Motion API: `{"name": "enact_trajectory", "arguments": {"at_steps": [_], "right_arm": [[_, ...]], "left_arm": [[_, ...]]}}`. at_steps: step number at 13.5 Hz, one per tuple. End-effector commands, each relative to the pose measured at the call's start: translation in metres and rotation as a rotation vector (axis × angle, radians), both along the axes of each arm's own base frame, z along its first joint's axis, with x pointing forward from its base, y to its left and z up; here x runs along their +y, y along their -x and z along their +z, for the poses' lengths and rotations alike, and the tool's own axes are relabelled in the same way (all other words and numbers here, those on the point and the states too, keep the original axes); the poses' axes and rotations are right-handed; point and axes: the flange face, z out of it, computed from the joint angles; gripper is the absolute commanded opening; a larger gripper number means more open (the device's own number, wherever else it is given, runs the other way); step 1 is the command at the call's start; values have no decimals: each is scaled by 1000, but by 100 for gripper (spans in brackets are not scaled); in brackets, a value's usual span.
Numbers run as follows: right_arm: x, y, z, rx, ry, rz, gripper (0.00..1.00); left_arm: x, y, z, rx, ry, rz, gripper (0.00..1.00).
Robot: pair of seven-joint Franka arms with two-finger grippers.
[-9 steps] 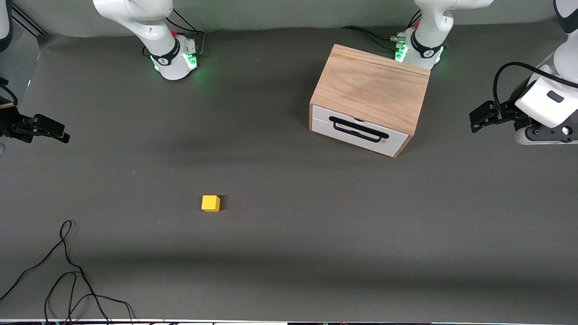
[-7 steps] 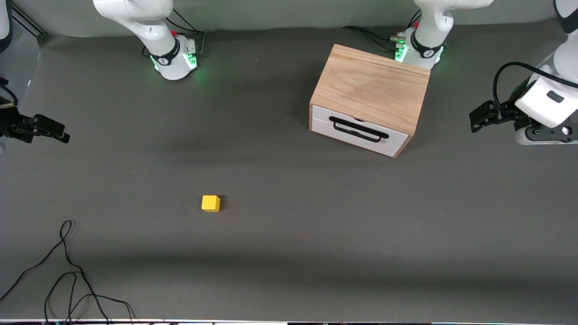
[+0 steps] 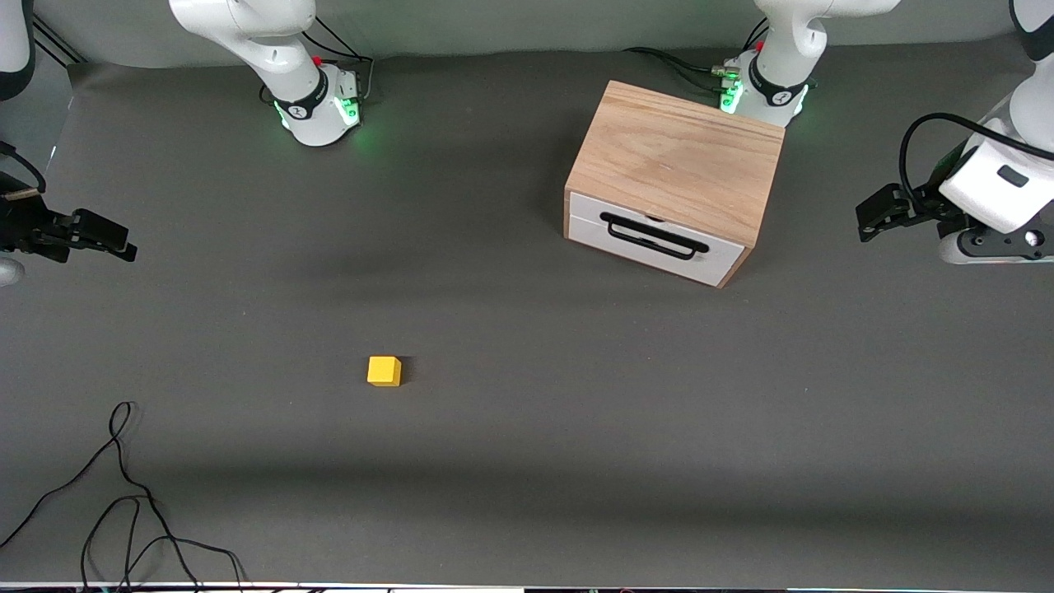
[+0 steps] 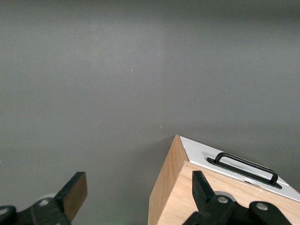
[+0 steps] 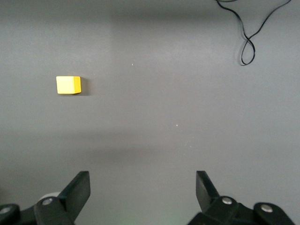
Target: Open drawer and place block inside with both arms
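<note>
Hanging over the table's right-arm end, the right gripper point(image 3: 115, 240) is wide and holds nothing. The block point(image 3: 384, 371) sits on the table point(image 3: 527, 428), nearer the camera than the shut drawer point(image 3: 655, 238). The left gripper point(image 3: 874, 216) hangs wide and holds nothing beside the cabinet point(image 3: 677, 165).

The light is soft and even, and the grey tabletop point(image 3: 527, 461) shows no glare. Small dark shadows sit right beside the yellow block point(image 3: 384, 371) and the wooden cabinet point(image 3: 675, 165), and wide faint bands of shade cross the tabletop. Green light glows around both arm bases, and everything looks sharp.
</note>
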Motion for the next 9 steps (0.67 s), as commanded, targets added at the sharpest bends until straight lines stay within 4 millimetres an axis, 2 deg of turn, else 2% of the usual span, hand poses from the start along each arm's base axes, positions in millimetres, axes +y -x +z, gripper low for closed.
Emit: {"name": "enact_trajectory", "arguments": {"at_steps": [1, 3, 6, 9], "right_arm": [[29, -3, -2, 11, 15, -53, 100], [70, -4, -4, 12, 18, -66, 100], [128, -22, -6, -7, 14, -76, 100], [204, -45, -17, -21, 12, -65, 100]], "left_arm": [[3, 9, 3, -4, 4, -11, 100], [3, 9, 3, -4, 4, -11, 100], [4, 9, 3, -4, 4, -9, 100], [4, 9, 3, -4, 4, -9, 100]]}}
